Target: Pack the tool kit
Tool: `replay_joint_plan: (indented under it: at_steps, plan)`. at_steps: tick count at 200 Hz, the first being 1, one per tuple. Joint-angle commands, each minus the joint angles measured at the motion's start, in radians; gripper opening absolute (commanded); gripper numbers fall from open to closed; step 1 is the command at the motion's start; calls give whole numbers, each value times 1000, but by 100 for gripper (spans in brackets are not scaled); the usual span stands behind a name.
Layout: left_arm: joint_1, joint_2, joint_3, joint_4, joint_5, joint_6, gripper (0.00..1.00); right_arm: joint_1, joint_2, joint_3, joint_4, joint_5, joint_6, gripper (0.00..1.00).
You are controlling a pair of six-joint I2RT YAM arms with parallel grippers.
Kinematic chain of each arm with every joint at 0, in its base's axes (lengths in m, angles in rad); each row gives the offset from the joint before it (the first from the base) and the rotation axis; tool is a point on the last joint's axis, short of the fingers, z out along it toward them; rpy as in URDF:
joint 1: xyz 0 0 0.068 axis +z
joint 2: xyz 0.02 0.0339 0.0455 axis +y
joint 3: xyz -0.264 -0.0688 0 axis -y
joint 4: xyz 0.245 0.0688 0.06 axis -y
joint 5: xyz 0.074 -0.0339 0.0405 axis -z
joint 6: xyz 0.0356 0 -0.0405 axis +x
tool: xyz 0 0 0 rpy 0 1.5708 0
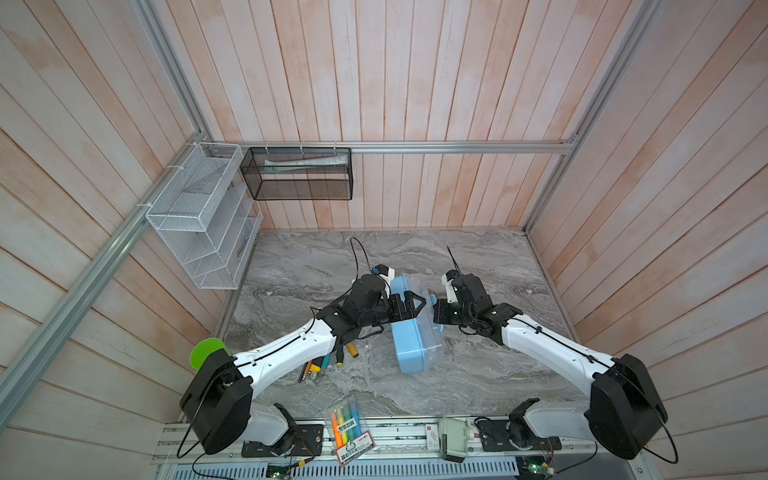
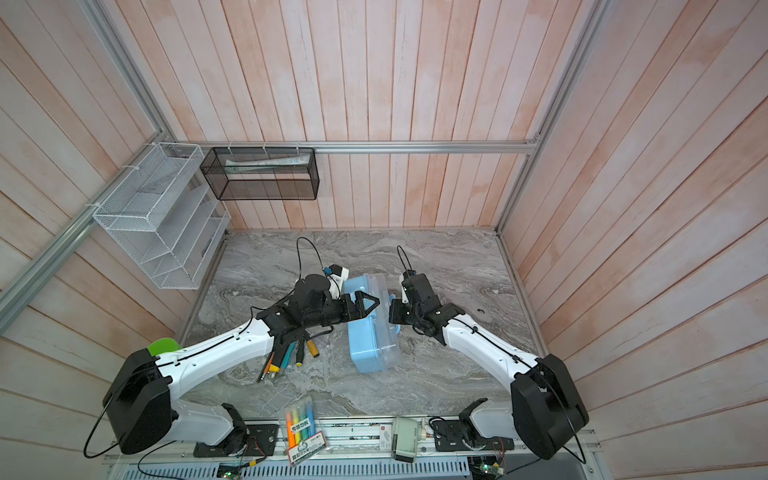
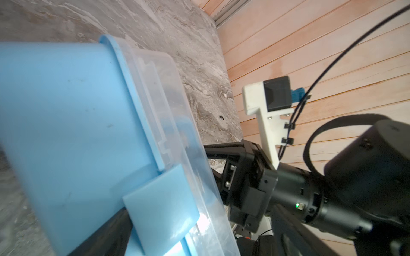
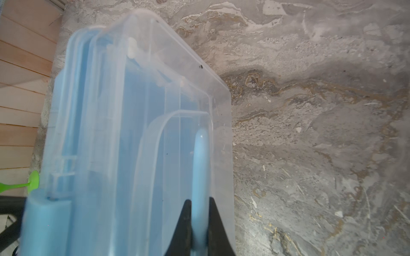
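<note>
nearest, loose screwdrivers point(image 1: 328, 365) lie on the desk point(image 1: 478, 374). just beyond, right of them, the tool case point(image 1: 415, 345) rests on its side, long axis running front to back. the right claw point(image 4: 199, 201) is clenched on its blue handle point(image 4: 199, 155); the left claw point(image 1: 415, 307) gapes wide at its base side, grasping nothing.
</note>
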Motion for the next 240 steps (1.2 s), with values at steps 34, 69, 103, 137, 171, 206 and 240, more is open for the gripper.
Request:
replay_joint_plan:
  at_steps: [34, 69, 103, 137, 171, 206, 240]
  plan:
    - [-47, 16, -115, 118, 206, -85, 99, 28, 4, -10, 96, -37, 4, 0]
    - [-35, -50, -79, -90, 66, 7, 100, 27, -8, -7, 81, -12, 6, 0]
    - [38, -126, -77, -217, -45, 68, 100, 28, -62, -2, 84, 21, 5, 0]
    - [82, -187, -82, -282, -135, 131, 100, 27, -114, 13, 59, 45, 9, 0]
    - [92, -208, -90, -305, -203, 172, 100, 28, -132, 49, 24, 44, 8, 0]
    - [102, -249, -168, -213, -170, 172, 100, 39, -124, 62, 7, 28, 19, 0]
    - [104, -273, -198, -216, -197, 172, 100, 61, -120, 96, -14, 46, 31, 0]
